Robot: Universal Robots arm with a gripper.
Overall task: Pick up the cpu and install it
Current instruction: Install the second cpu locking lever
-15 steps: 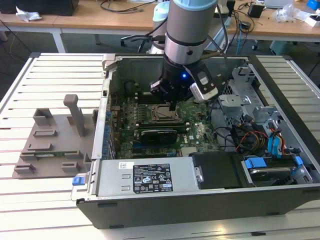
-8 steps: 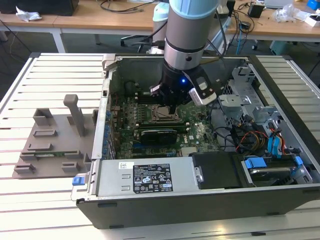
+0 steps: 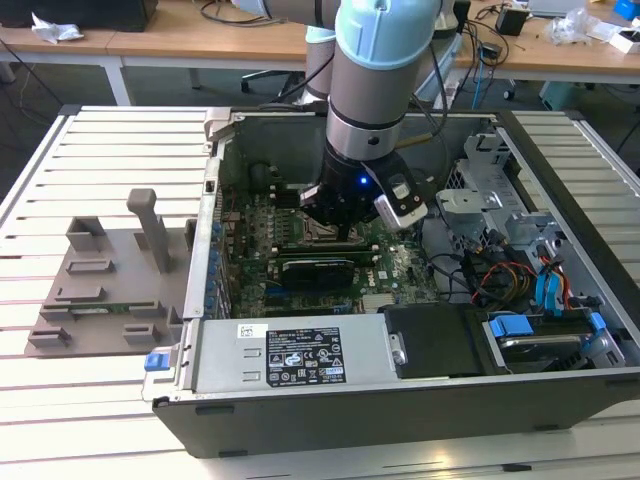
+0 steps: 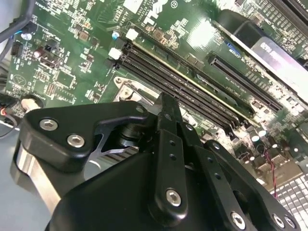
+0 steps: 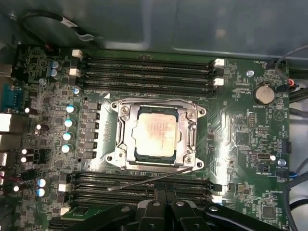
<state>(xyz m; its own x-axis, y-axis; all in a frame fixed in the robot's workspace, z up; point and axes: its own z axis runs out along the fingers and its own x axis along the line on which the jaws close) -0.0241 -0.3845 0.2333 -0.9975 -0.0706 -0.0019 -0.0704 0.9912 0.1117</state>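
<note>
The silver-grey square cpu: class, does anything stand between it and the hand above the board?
Nothing visible does. In the first wrist view the silver-grey square cpu lies uncovered within the metal socket frame, with the black hand clear to one side.

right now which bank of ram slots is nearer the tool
The bank of ram slots just past the socket's loose lever, beside the tool. The other bank lies across the cpu, by the case wall.
</note>
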